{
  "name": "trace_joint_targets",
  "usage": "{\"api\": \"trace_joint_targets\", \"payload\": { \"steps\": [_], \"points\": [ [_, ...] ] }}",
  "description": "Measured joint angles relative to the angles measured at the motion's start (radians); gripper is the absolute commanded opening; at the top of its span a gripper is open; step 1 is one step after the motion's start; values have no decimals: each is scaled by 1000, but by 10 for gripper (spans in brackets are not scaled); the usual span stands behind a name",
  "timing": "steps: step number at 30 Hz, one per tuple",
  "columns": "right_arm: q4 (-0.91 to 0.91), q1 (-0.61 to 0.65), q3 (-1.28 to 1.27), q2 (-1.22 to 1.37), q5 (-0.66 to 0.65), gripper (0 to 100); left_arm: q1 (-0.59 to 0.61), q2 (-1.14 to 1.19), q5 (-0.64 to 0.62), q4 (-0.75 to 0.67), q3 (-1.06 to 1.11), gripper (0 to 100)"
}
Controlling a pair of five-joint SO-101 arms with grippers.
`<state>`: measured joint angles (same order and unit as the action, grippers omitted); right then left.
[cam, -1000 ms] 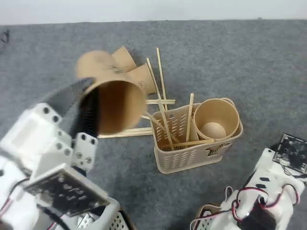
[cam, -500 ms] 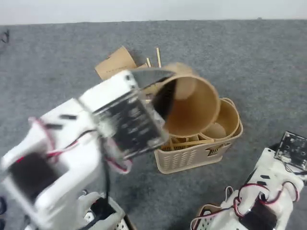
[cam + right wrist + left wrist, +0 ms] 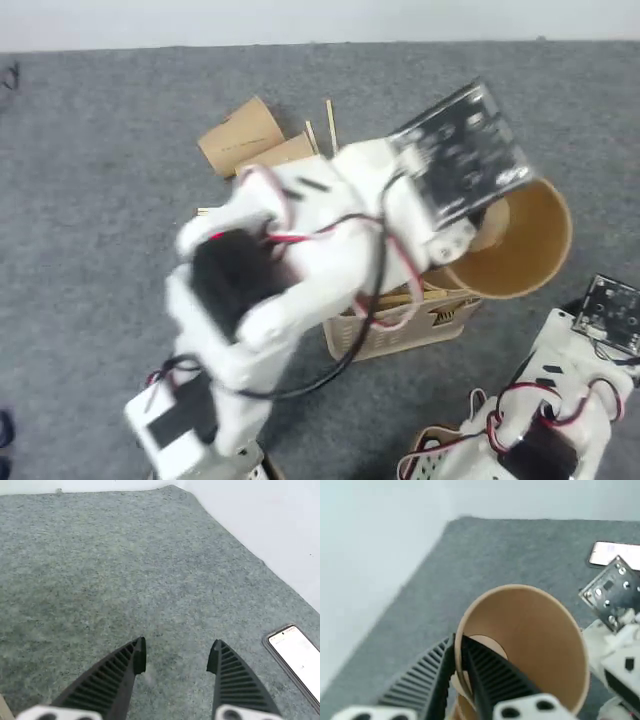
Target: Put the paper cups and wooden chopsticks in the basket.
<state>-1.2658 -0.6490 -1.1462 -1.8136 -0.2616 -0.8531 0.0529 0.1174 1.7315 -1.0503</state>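
Running up to white wall (image 3: 260,510), grey mat (image 3: 100,555); left fingers (image 3: 487,672) clamp paper cup (image 3: 535,645), right fingers (image 3: 115,672) apart.

Basket (image 3: 400,338) on tabletop (image 3: 100,200), centre-front. Left arm (image 3: 300,250) stretched over basket from front-left. Held paper cup (image 3: 515,245) above basket's right end, tipped on side; left gripper (image 3: 458,642) on its rim, one finger inside wall, one outside. Some chopsticks (image 3: 430,295) in basket. Two paper cups (image 3: 238,135) on their sides behind basket to left, touching each other. Loose chopsticks (image 3: 331,120) just right of them. Right arm (image 3: 560,400) at front-right corner; right gripper (image 3: 177,655) over tabletop, phone (image 3: 296,655) lying nearby.
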Motion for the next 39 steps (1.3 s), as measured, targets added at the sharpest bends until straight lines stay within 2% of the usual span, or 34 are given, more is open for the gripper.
{"api": "trace_joint_targets", "payload": {
  "steps": [6, 13, 21, 26, 28, 31, 32, 39],
  "points": [
    [0, 0, 0, 0, 0, 208, 37, 46, -95, 3, 15, 9],
    [0, 0, 0, 0, 0, 208, 115, 46, -152, 3, 204, 9],
    [0, 0, 0, 0, 0, 208, 121, 66, -189, 3, 267, 10],
    [0, 0, 0, 0, 0, 208, 126, 92, -199, 3, 413, 30],
    [0, 0, 0, 0, 0, 208, 127, 92, -189, 3, 477, 109],
    [0, 0, 0, 0, 0, 208, 127, 92, -143, 3, 488, 294],
    [0, 0, 0, 0, 0, 208, 127, 87, -137, 3, 488, 318],
    [0, 0, 0, 0, 0, 208, 130, -31, 31, -12, 382, 272]
  ]
}}
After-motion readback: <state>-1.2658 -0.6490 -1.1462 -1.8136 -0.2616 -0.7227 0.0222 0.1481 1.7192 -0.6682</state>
